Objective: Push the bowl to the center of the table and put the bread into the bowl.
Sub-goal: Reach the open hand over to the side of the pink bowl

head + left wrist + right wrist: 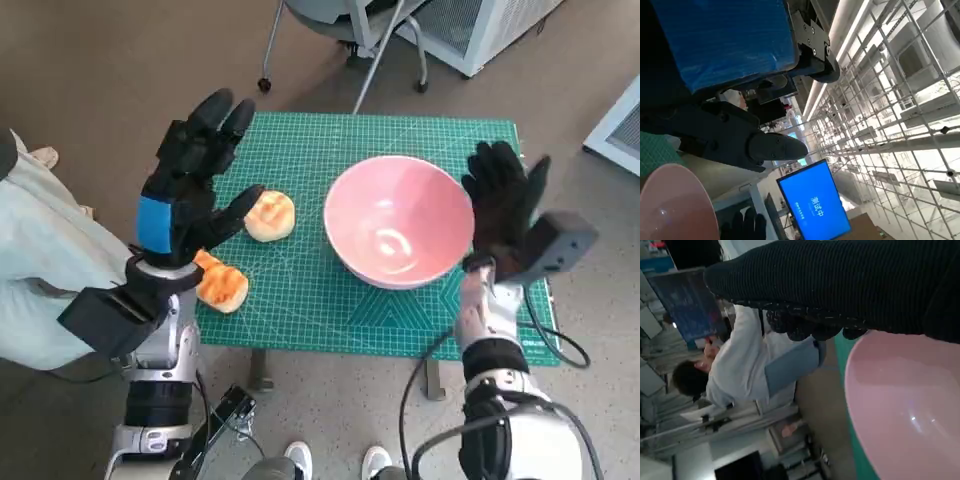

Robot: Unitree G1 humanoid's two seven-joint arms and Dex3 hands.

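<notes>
I am working in what looks like a robotics lab or test room. My table point(300, 340) is small and covered by a green cutting mat point(300, 150) printed with a grid, set on a plain brownish floor point(120, 70). Past its far edge stands a wheeled office chair point(330, 20), with a white cabinet with vents point(480, 30) nearby. My left wrist view catches long ceiling strip lights point(840, 45), a white metal lattice point(900, 115) and a blue display screen point(815, 210) showing white characters. My right wrist view shows a seated person in a white top point(740, 365) close by.
</notes>
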